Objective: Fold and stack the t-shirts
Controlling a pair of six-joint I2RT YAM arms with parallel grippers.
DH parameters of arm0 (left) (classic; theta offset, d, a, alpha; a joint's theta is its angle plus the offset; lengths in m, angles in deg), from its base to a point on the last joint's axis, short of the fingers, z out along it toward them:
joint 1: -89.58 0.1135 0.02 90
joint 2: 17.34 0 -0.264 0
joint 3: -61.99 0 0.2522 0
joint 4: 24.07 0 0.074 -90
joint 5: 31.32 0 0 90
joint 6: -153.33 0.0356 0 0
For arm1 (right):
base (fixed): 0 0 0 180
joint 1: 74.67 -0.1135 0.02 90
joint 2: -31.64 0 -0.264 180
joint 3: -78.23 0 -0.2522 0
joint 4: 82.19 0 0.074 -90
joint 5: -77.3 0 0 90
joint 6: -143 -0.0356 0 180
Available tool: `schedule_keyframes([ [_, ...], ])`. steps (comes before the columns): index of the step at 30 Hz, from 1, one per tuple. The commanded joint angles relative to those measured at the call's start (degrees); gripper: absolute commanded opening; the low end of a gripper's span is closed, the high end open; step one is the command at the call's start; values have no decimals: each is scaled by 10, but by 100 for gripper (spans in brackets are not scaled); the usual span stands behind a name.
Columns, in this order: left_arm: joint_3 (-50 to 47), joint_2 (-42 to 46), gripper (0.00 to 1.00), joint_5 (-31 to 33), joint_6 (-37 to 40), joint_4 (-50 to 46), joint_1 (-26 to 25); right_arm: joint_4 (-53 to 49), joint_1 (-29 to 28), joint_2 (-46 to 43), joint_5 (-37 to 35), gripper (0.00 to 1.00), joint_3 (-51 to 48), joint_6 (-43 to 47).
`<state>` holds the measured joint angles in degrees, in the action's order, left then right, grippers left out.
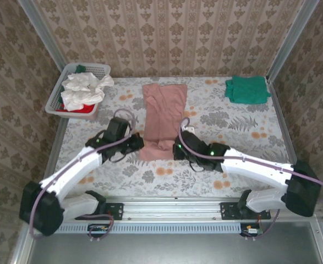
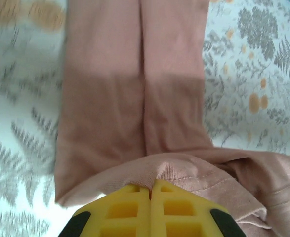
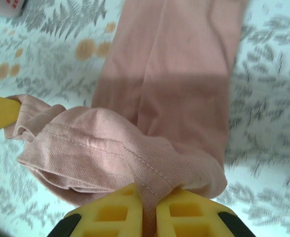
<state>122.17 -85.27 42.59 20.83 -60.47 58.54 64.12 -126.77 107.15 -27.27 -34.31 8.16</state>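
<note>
A dusty-pink t-shirt [image 1: 162, 115] lies folded into a long strip down the middle of the table. My left gripper [image 1: 139, 144] is shut on the near left corner of its hem, and my right gripper [image 1: 176, 149] is shut on the near right corner. In the left wrist view the yellow fingers [image 2: 130, 207] pinch the pink t-shirt's [image 2: 135, 98] hem at the gripper [image 2: 150, 190]. In the right wrist view the pink t-shirt's [image 3: 174, 84] hem bunches into the gripper [image 3: 148, 200]. A folded teal-green t-shirt [image 1: 247, 89] lies at the far right.
A white slatted basket [image 1: 60, 88] at the far left holds crumpled white cloth [image 1: 83, 91] over red cloth [image 1: 84, 109]. The table carries a floral cover [image 1: 233, 124]. Metal frame posts and patterned walls close in the sides and back.
</note>
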Motion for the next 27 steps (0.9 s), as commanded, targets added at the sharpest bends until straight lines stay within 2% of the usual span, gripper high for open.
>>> schedule_keyframes([
  [1,70,-72,0,-58,72,26,29,-17,49,54,27,12,51,64],
  [5,145,-159,0,-79,91,34,66,-13,109,122,71,12,111,97],
  [11,221,-259,0,-115,97,44,97,-9,166,221,121,12,201,131],
  [16,274,-323,0,-134,99,47,115,-35,194,297,140,12,280,148],
  [27,381,-448,0,-178,106,34,145,-46,230,398,161,13,376,150],
])
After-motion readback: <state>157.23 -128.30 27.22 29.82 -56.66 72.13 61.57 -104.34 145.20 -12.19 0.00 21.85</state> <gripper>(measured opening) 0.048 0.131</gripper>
